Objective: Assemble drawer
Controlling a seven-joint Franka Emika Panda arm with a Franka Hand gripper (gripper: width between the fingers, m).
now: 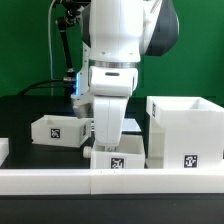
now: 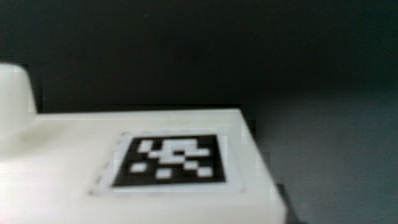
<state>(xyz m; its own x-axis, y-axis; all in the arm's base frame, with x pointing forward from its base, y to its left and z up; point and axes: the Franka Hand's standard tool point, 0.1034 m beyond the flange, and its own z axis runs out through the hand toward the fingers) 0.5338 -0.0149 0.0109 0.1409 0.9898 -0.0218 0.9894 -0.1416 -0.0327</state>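
Observation:
The tall boxy white casing (image 1: 186, 130) stands on the exterior view's right, its tag facing front. One shallow white tray (image 1: 58, 130) lies on the left. The second tray (image 1: 120, 157) lies front centre against the rail. My gripper (image 1: 106, 142) hangs straight down at this tray's back left, and its fingertips are hidden behind the hand and the tray. The wrist view shows this tray's white face (image 2: 71, 190) and its black-and-white tag (image 2: 173, 160) very close and blurred. A rounded white shape (image 2: 13, 100) stands at the picture's edge. The jaws do not show.
Low white border rails (image 1: 50, 181) run along the table's front edge, just before the centre tray and the casing. The black tabletop (image 1: 25, 110) shows behind the left tray. Cables and a stand (image 1: 68, 60) rise at the back against a green wall.

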